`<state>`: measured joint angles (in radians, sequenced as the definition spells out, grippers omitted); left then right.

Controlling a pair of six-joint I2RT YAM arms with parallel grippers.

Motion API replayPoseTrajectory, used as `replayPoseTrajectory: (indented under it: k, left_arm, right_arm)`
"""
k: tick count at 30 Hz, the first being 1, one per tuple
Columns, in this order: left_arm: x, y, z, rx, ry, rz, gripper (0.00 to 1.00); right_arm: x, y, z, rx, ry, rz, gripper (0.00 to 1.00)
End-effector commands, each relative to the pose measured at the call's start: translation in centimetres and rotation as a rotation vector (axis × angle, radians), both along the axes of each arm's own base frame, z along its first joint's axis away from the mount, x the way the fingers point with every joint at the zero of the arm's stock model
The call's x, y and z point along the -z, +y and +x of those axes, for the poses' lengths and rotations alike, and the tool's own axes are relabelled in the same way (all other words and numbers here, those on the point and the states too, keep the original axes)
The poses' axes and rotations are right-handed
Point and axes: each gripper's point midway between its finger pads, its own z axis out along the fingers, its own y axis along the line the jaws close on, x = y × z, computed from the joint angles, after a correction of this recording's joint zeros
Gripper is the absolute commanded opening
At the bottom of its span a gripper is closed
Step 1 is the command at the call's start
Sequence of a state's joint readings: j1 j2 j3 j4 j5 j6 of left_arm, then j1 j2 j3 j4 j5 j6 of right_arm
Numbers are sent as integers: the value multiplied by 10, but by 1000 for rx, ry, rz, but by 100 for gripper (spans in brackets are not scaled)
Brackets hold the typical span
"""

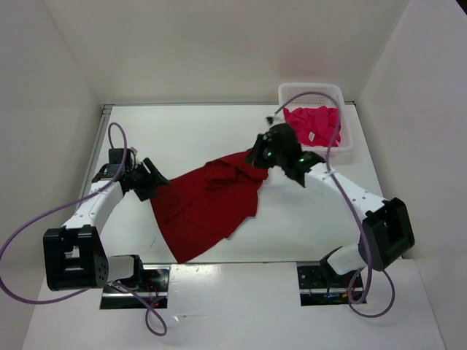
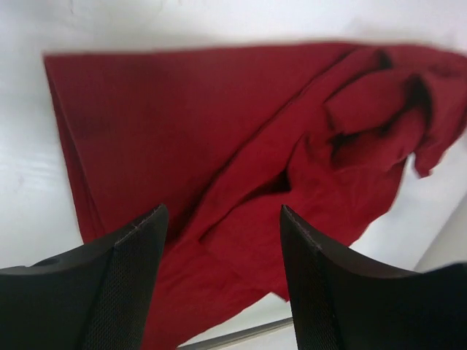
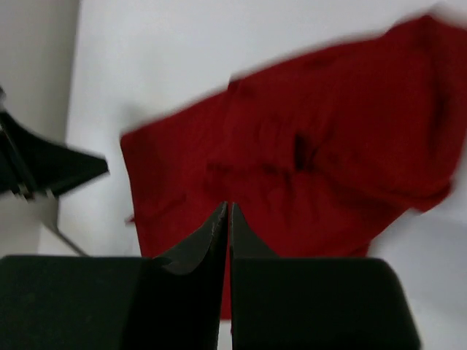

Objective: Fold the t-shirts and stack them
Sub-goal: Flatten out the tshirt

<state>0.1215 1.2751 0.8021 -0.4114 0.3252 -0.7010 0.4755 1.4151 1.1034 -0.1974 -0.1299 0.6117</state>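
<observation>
A dark red t-shirt lies spread and rumpled across the middle of the table, its upper right part bunched in folds. At its left edge my left gripper stands open. In the left wrist view the red t-shirt lies below the wide-apart fingers of that gripper, and nothing is between them. My right gripper hovers at the shirt's upper right corner. Its jaws are together with no cloth showing between them, and the red shirt lies beneath. A bright magenta-pink t-shirt sits crumpled in the basket.
A white lattice basket stands at the back right corner. White walls close in the table at left, back and right. Purple cables loop off both arms. The left gripper shows at the left edge of the right wrist view.
</observation>
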Motion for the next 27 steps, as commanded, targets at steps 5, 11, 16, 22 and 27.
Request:
replayPoseTrajectory:
  k: [5,11,16,22,27]
  left_arm:
    - [40,-28,-24,39,157,67,72]
    - [65,-27,-26,15,201,106,72]
    - [80,-30,-23,20,227,117,64]
    - [90,-39,-20,50,242,114,38]
    - [94,-40,-13,50,250,114,14]
  right_arm:
    - [72,99,-66,-220,133,-116,22]
    - [103,154,-69,-275,142,-189,50]
    - [129,179,-55,-249,141,-257,56]
    - [145,182,-36,-196,121,-346,57]
    - [163,180,-38,-199,153,-381,51]
